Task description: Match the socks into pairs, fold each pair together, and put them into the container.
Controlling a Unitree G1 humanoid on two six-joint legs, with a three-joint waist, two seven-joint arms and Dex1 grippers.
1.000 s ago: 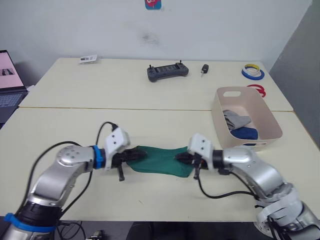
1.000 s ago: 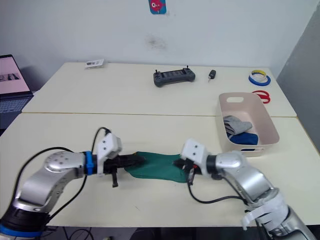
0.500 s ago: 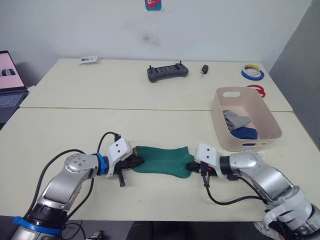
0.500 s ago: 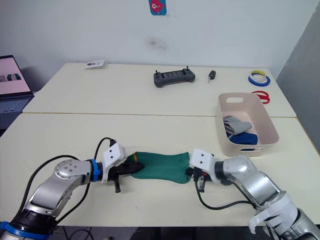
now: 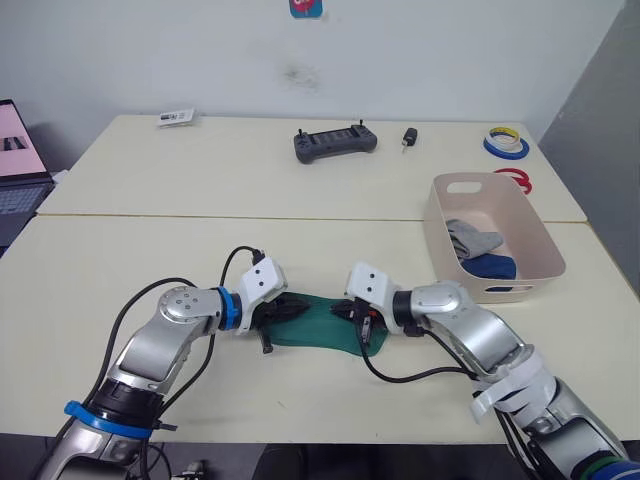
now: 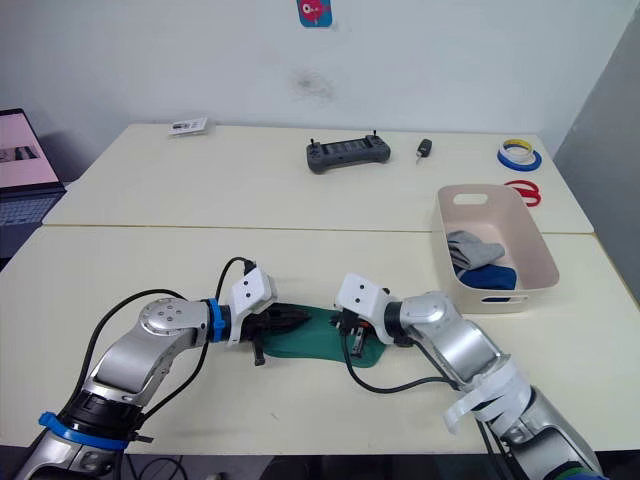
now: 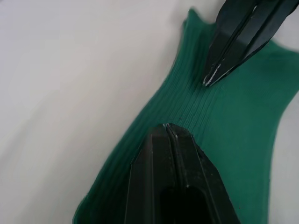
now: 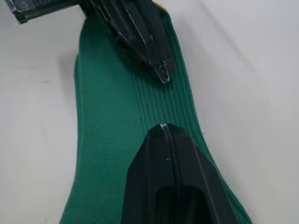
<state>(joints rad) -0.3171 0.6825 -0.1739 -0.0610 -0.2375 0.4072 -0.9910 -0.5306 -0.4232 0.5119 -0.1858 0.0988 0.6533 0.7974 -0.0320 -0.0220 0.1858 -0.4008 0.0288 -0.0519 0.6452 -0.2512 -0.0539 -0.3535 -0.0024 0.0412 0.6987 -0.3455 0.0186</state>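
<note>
Green socks [image 5: 325, 322] lie flat on the near table between both grippers. The left gripper [image 7: 168, 127] and right gripper [image 8: 162, 127] press on them, tips near each other, fingers closed together. Farther right, the bin [image 5: 540, 240] holds grey socks [image 5: 470, 238] and blue socks [image 5: 492, 266].

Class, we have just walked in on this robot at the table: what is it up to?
The robot is working on the green socks lying flat on the near table. The left claw and the right claw, both shut, point at each other over the middle of the fabric. The container to the right already holds a grey sock and a dark blue one.
</note>
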